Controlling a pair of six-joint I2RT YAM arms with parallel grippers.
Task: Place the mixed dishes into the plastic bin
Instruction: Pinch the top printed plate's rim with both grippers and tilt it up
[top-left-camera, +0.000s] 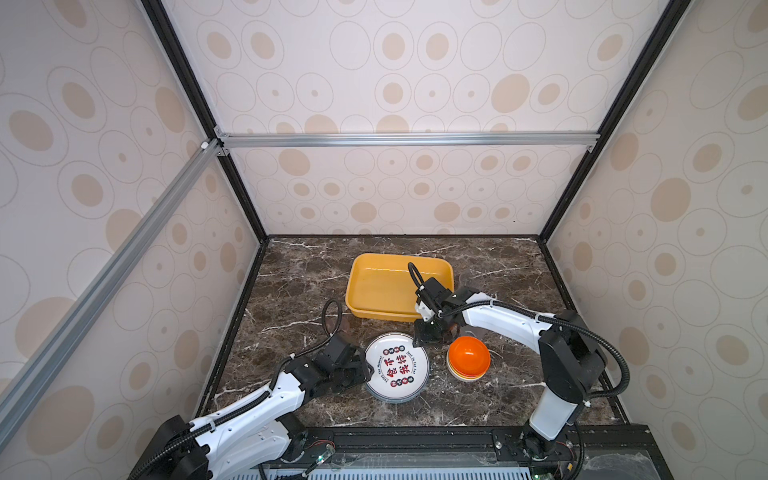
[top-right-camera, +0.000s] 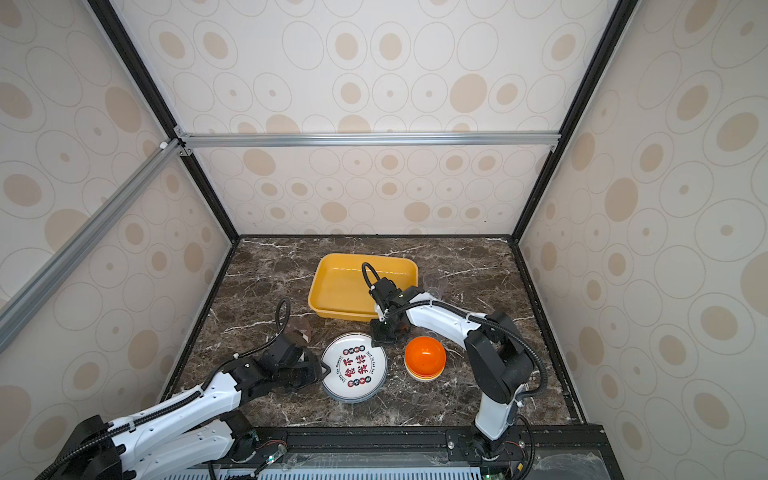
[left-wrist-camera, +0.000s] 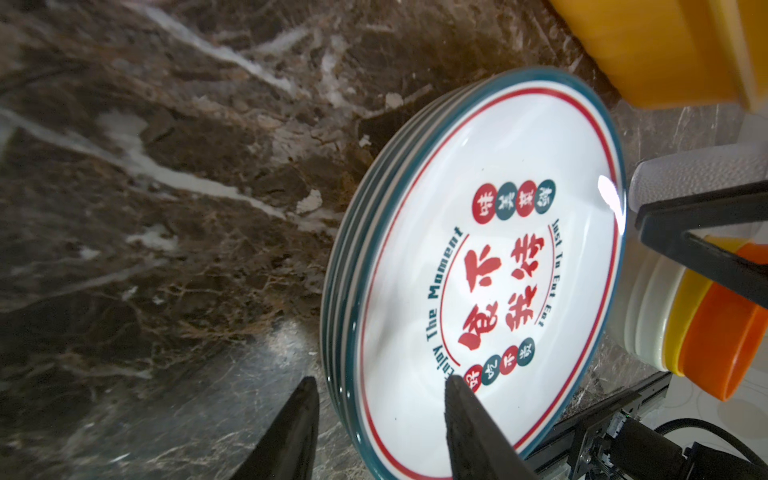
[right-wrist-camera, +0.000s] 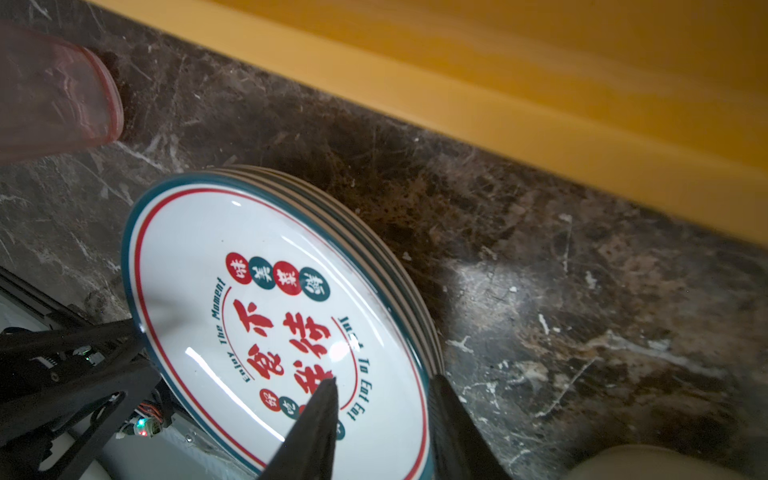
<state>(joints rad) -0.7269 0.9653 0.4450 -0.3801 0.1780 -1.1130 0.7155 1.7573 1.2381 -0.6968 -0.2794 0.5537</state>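
One stack of round white plates (top-left-camera: 397, 368) with red characters sits near the front of the marble tabletop (top-left-camera: 291, 286). The wrist views show four or five teal-edged rims in it, though I cannot fix the exact number. Just to its right is one stack of upright bowls (top-left-camera: 468, 356): orange on top, yellow under it and off-white lowest, so at least three. Behind both lies the single mustard-yellow plastic bin (top-left-camera: 376, 286), apart from the plates and holding no dishes. Two cups show: a pinkish cup (top-right-camera: 300, 328) left of the bin and a clear cup (top-right-camera: 436, 284) at its right side. The left arm lies low and stretched from the front left corner. The left gripper (left-wrist-camera: 378, 378) straddles the stack's left rim with its jaws apart and a gap at the outer finger. The right arm rises from the front right, elbow high, forearm sloping down leftward. The right gripper (right-wrist-camera: 384, 380) straddles the far right rim, its outer finger against the stack's edge; whether it pinches I cannot tell.
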